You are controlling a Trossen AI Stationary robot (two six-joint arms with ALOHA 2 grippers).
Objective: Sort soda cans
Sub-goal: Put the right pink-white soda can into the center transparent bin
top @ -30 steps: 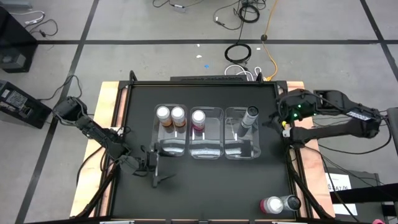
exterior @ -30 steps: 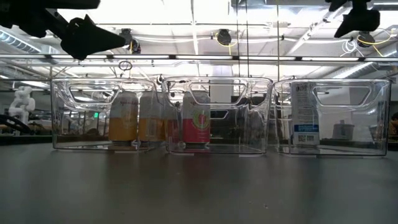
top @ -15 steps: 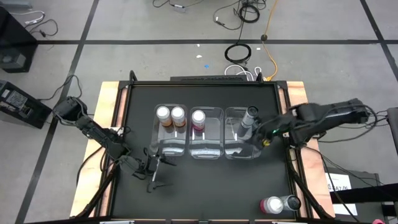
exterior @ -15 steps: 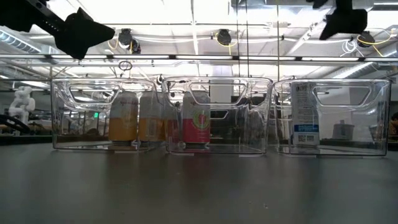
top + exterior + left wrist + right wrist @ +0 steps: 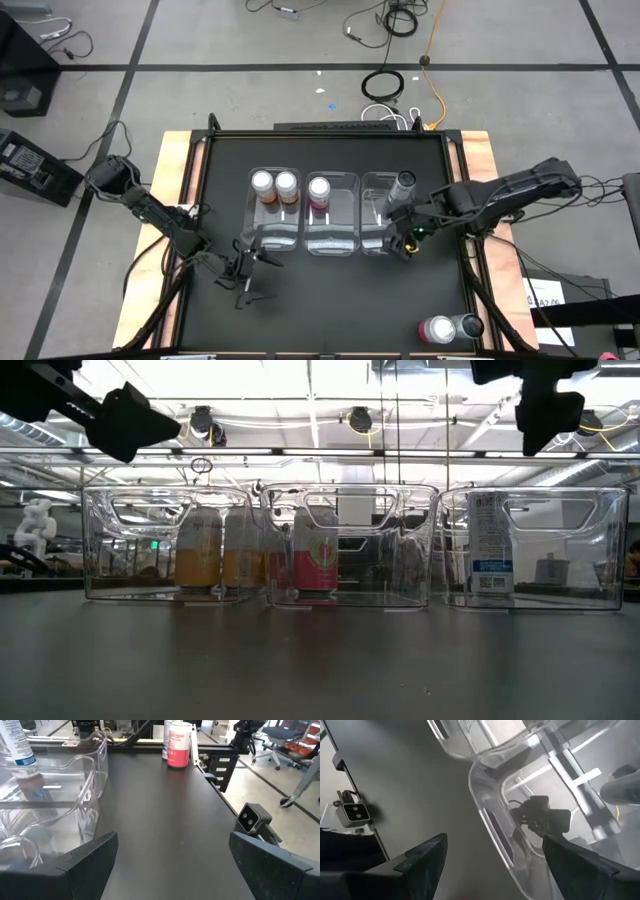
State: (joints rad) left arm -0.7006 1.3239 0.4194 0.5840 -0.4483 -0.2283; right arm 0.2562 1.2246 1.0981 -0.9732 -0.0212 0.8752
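Soda cans: four standing in clear bins [image 5: 335,245], pink one [image 5: 436,329] and grey one [image 5: 468,325] standing at bench corner. We are judging them light, rigid, slick, dentable; gripping mid-body across. Right gripper [image 5: 405,241] fingers spread wide, empty, over right bin; left gripper [image 5: 243,283] fingers wide, empty.

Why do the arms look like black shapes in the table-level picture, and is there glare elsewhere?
Low view: bright ceiling lights behind turn the left gripper and right gripper into silhouettes. Right wrist view: the clear bin throws white streaks of glare. High view: even light, soft shadows.
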